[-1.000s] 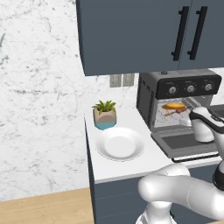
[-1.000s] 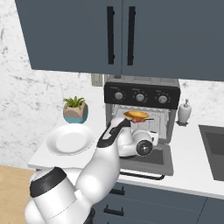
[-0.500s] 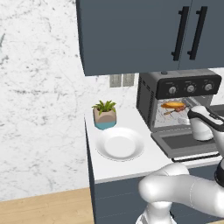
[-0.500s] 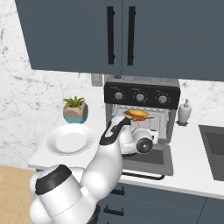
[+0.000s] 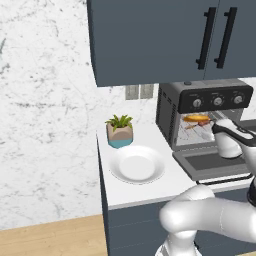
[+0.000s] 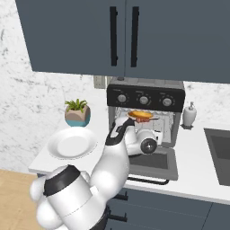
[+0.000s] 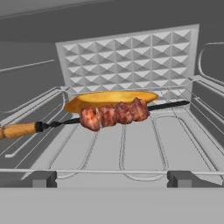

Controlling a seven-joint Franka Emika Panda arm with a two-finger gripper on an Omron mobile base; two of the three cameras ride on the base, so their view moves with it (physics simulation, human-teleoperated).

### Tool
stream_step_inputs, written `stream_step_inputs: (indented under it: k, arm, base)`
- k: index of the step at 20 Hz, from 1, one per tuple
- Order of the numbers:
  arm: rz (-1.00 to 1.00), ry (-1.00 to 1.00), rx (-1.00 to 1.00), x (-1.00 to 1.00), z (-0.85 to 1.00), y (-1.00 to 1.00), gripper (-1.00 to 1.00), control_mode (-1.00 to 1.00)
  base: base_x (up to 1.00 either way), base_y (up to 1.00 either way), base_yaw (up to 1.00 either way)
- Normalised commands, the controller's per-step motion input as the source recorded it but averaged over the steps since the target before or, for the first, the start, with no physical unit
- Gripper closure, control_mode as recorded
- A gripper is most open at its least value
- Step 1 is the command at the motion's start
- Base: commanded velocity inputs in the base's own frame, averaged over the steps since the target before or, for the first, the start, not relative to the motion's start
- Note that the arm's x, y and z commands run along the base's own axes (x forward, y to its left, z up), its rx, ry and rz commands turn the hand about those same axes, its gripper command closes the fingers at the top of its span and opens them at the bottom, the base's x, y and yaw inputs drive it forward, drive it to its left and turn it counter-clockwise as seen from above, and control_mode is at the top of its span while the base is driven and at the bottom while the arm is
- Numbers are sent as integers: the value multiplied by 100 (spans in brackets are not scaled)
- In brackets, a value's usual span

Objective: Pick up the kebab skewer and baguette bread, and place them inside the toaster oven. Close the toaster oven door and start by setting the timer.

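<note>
The gripper (image 7: 112, 178) hangs at the oven (image 6: 146, 92) mouth, jaws spread and empty. On the rack, the skewer (image 7: 113, 114) lies against the bread (image 7: 109, 99) behind it. Loading looks done; next, keep pushing the rack in, lift the lowered door (image 6: 152, 162), then set the timer.

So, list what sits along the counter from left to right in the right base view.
Plant → plate → toaster oven → soap bottle → sink.
</note>
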Motion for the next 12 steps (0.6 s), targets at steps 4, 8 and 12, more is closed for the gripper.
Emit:
stream_step_inputs:
  k: [4,8,12]
  arm:
    - [0,0,0,20,0,0,-100,-100]
    - [0,0,0,19,0,0,-100,-100]
    - [0,0,0,17,0,0,-100,-100]
  base:
    - [0,0,0]
    - [0,0,0]
    - [0,0,0]
